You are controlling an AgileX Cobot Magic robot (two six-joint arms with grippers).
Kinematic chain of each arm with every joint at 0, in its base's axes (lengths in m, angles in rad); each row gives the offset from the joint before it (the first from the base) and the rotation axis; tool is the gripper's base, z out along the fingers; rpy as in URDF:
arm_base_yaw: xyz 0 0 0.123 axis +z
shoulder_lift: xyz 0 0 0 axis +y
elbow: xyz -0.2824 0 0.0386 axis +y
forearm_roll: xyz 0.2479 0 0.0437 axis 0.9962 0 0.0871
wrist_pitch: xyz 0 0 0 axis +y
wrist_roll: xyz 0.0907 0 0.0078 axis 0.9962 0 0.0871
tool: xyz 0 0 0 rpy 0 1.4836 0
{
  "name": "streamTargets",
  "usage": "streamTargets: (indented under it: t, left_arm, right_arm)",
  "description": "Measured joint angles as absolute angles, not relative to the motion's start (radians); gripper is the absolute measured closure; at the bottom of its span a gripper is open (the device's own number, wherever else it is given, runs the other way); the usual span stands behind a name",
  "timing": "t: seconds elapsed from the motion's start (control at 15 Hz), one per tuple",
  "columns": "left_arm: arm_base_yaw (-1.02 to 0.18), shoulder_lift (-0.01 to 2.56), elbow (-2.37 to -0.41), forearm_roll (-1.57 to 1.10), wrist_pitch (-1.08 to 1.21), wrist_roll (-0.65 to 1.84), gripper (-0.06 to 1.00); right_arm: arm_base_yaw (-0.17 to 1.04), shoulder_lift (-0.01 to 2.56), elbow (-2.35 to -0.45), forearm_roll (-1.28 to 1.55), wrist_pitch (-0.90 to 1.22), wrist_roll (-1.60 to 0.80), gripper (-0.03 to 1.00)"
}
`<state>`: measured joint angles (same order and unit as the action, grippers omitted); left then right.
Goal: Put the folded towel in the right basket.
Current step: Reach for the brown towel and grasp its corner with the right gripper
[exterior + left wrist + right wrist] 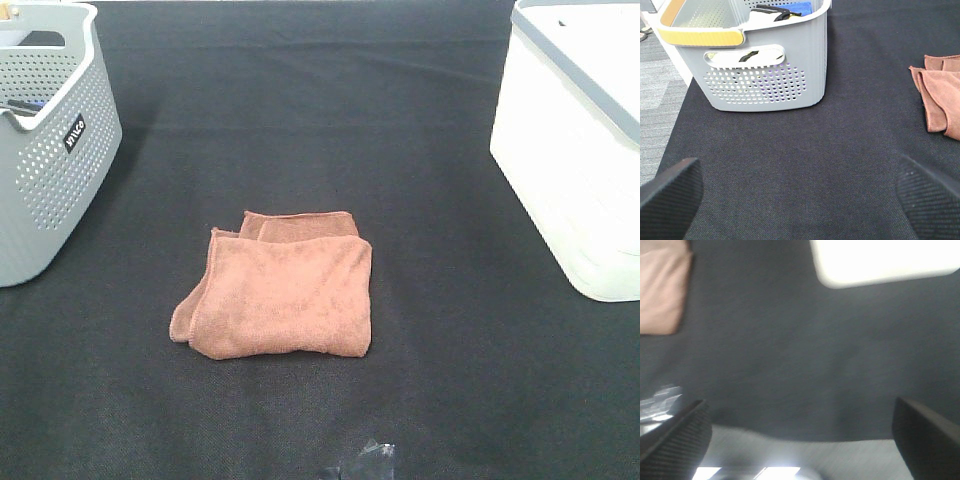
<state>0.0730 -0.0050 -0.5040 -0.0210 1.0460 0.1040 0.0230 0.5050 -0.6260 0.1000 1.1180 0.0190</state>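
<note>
Both my left gripper (800, 197) and right gripper (801, 435) gape empty. The folded towel (280, 290) lies between them, touching neither.

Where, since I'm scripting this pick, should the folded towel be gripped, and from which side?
Probably the right edge, in the high view, of the folded towel, pinched from above by the right gripper, whose jaws stand open. The towel lies flat, so only a top-down pinch works. That edge looks evenly stacked, the left one splays, and it faces the white basket.
</note>
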Motion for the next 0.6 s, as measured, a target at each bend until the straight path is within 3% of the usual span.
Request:
streamTargets:
  t: [0.27,0.6]
  left_arm:
    - [0.073,-0.005,-0.504,-0.021,1.046,0.104,-0.03]
    - [0.073,-0.005,-0.504,-0.021,1.046,0.104,-0.03]
  right_arm:
    - [0.023,1.014,-0.859,0.275,1.111,-0.041,0.03]
    - [0.023,1.282,-0.934,0.504,1.045,-0.178,0.04]
